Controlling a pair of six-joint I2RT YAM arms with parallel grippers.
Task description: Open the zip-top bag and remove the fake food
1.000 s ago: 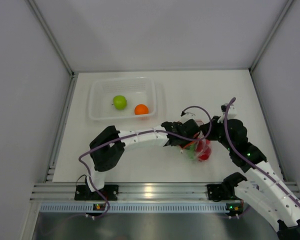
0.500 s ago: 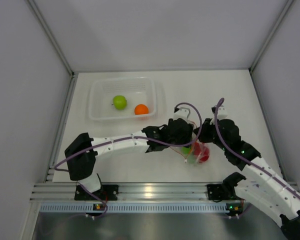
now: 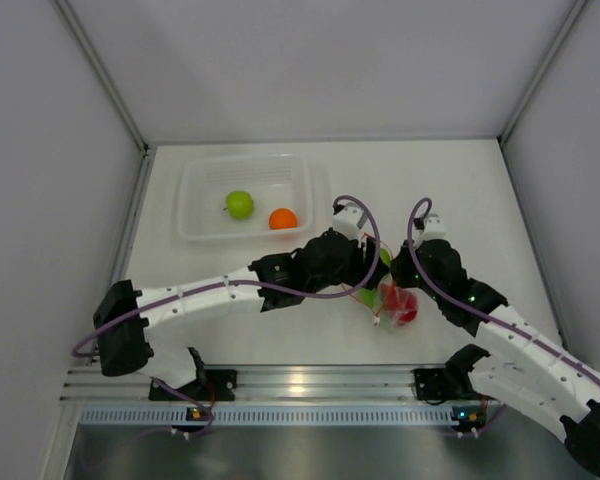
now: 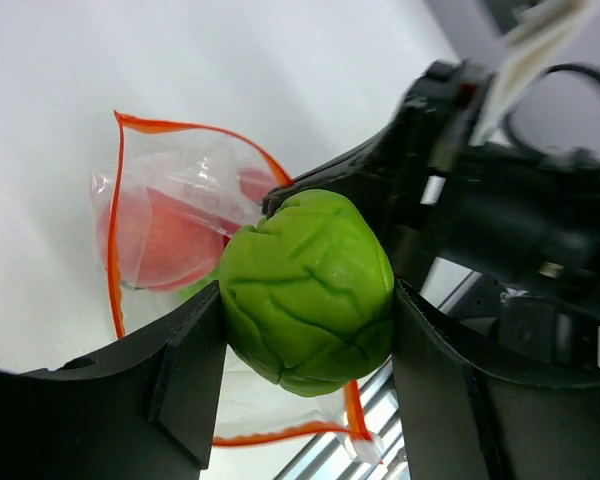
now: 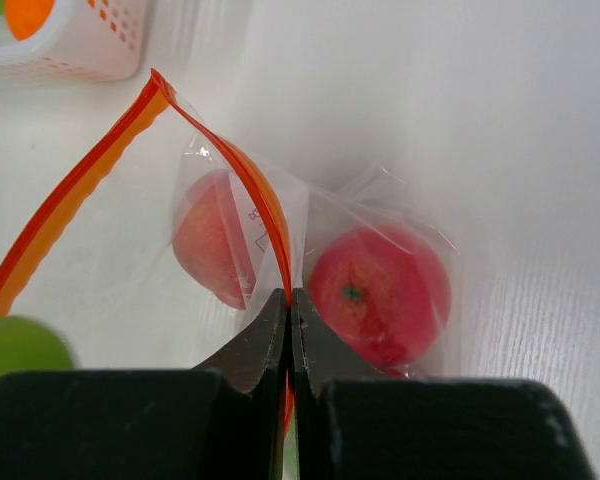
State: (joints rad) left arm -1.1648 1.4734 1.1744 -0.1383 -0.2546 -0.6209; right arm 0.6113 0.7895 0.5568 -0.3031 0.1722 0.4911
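I see a white table (image 3: 440,190) boxed in by plain grey walls (image 3: 310,60), with an aluminium rail (image 3: 300,380) along the bottom of the overhead frame. At upper left on the table sits a clear tub (image 3: 192,228) holding a green apple (image 3: 240,204) and an orange (image 3: 283,218). Right of centre, my right gripper (image 5: 288,305) is pinched tight on the orange zipper strip of the zip-top bag (image 5: 320,240), which holds a red fruit (image 5: 380,285) and a pink fruit (image 5: 210,250). My left gripper (image 4: 305,310) clasps a lumpy green fruit (image 4: 305,280) at the bag's open mouth.

Bright, even light with soft shadows — a glare spot on the metal rail (image 3: 300,381), wrist-view foregrounds slightly blurred.
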